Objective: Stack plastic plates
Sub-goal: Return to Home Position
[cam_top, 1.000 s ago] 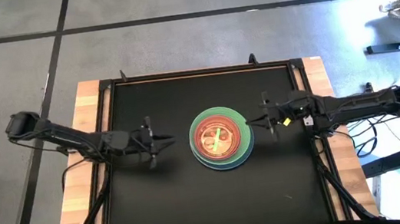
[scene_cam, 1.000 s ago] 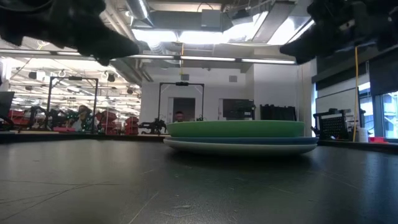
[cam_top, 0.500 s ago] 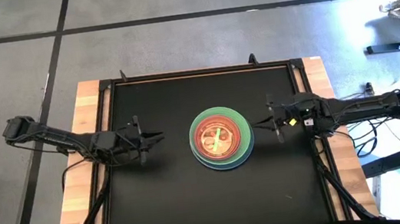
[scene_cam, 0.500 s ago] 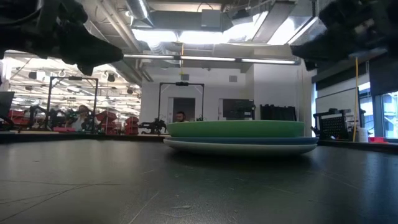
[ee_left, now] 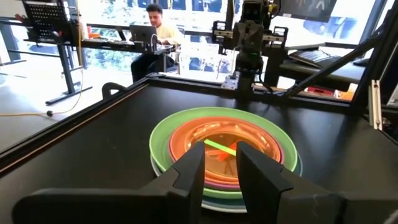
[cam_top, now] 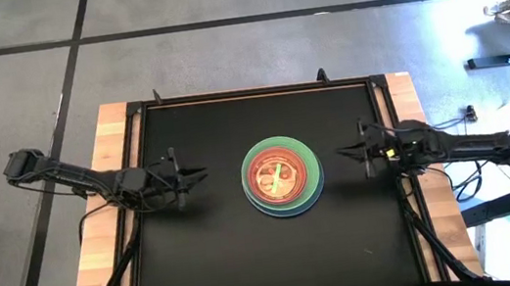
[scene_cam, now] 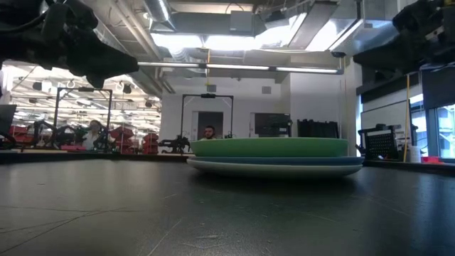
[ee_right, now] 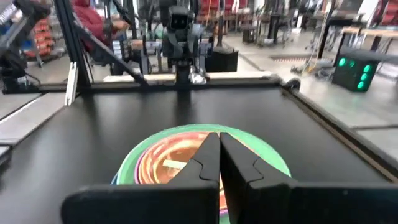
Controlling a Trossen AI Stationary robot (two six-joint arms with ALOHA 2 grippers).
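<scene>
The plastic plates [cam_top: 282, 176] form one stack in the middle of the black table. A large green plate sits over a blue and a pale one, which show at the bottom in the low view of the stack [scene_cam: 274, 156]. Orange-brown, purple and pink plates nest inside, with a small translucent green bar on top [ee_left: 219, 147]. My left gripper [cam_top: 204, 175] hovers to the left of the stack, slightly open [ee_left: 219, 150]. My right gripper [cam_top: 339, 153] hovers to its right, shut [ee_right: 219, 135]. Both point at the stack and touch nothing.
The black table top [cam_top: 221, 256] has a raised dark frame and wooden strips on the left and right. There is free room all around the stack. A person [ee_left: 155, 25] sits at a desk beyond the table's far side.
Both grippers have drawn back from the stack, level above the table. The left one moved toward the table's left edge and then held still. The right one kept moving toward the right edge. The stack has stayed where it was.
</scene>
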